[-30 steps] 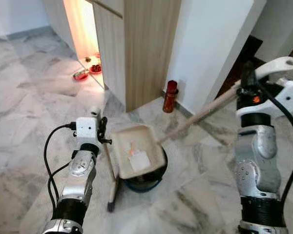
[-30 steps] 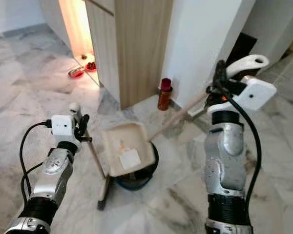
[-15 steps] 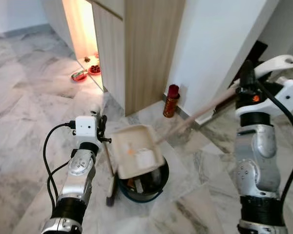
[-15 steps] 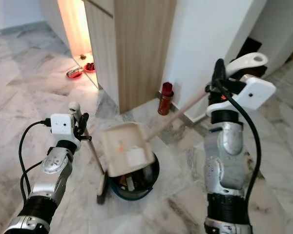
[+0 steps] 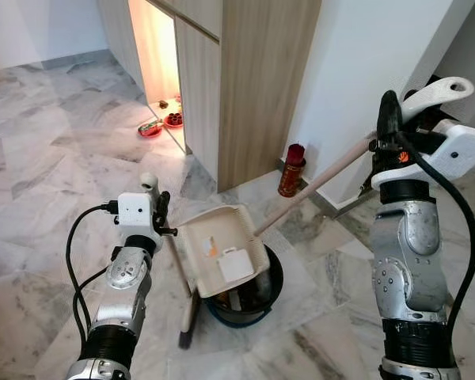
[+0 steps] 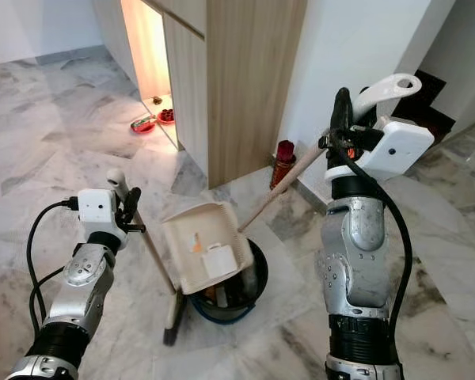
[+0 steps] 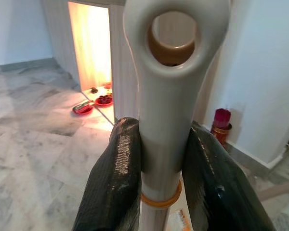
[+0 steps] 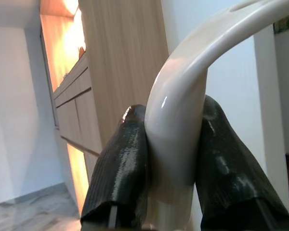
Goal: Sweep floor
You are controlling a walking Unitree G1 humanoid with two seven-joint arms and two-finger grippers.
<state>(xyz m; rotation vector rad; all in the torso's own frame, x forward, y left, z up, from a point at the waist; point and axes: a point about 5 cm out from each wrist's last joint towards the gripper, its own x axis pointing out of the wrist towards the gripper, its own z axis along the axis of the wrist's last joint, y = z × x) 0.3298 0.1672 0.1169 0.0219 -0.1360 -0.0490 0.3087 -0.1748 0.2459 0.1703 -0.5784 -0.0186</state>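
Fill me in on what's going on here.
The robot is emptying sweepings. Its right pincer grips the white plastic grip on the long handle of the cream plastic dustpan, tipped over the round black bin on the marble floor. Its left pincer holds the cream-handled broom upright beside the bin.
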